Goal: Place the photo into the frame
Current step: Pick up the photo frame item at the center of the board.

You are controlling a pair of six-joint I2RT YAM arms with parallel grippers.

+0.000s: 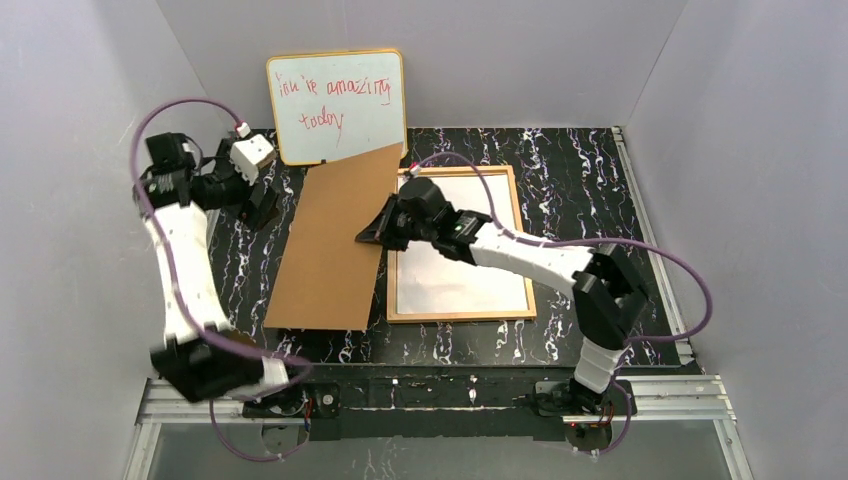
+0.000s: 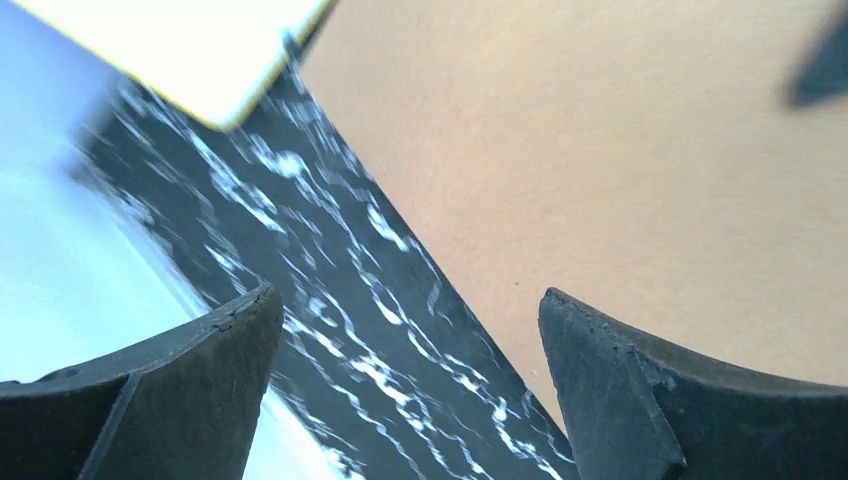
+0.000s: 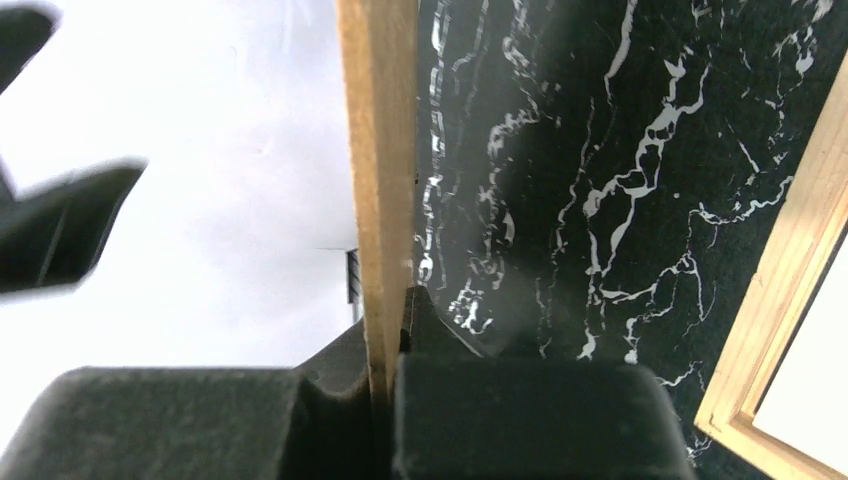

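Observation:
The golden-wood frame (image 1: 455, 316) lies flat at the table's centre right, and its inside shows plain white. No colour print shows, so I cannot tell if the photo is in it. The frame's brown fibreboard back (image 1: 335, 250) is separate and stands tilted to the frame's left. My right gripper (image 1: 383, 232) is shut on the back's right edge (image 3: 380, 150), and its jaws (image 3: 395, 300) clamp the thin board. My left gripper (image 1: 262, 205) is open and empty, high over the table beside the back's left edge (image 2: 600, 150), with its fingertips (image 2: 265, 295) apart.
A yellow-rimmed whiteboard (image 1: 335, 105) with red handwriting leans on the back wall, and the fibreboard's top corner overlaps its lower edge. It shows in the left wrist view (image 2: 200, 50) too. A frame corner (image 3: 790, 290) shows in the right wrist view. The table is black marbled, with grey walls around it.

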